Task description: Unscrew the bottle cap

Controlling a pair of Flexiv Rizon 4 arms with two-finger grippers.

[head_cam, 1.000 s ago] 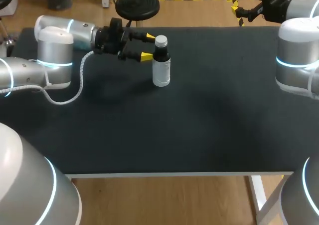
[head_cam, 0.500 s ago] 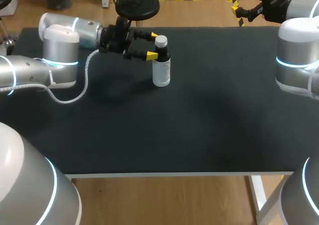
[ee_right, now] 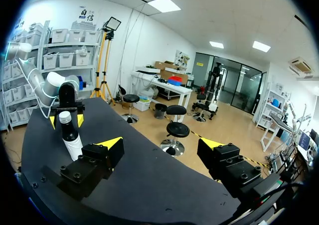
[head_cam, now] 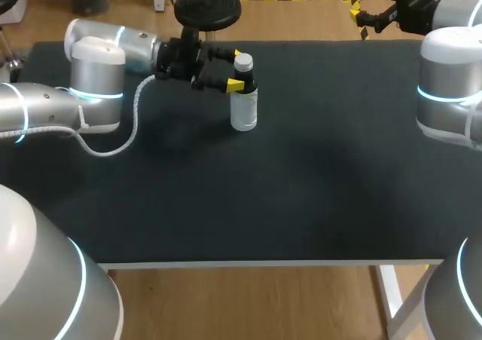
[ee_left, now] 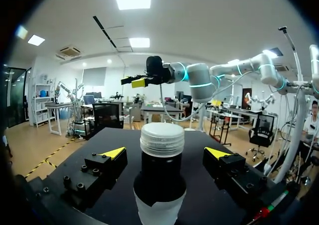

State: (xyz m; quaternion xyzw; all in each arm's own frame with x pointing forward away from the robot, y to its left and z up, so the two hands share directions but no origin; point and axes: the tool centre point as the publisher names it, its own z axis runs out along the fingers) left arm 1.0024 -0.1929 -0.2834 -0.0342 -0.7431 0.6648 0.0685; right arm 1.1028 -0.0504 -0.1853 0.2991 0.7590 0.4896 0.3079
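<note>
Bottle (head_cam: 243, 105), dark, white-labelled, pale ribbed cap (ee_left: 163, 139)

Head view overlooks the black desk (head_cam: 301, 204) from above; left wrist close, right wrist far, all sharing the dark white-capped bottle (ee_left: 160, 180).

left hand (head_cam: 236, 70) advanced, now straddling bottle (head_cam: 243, 108)

Mid-frame, the bottle (ee_left: 159, 182), cap (ee_left: 163, 139) on, stands upright between the left gripper's (ee_left: 166, 153) spread fingers, touching neither.
</note>
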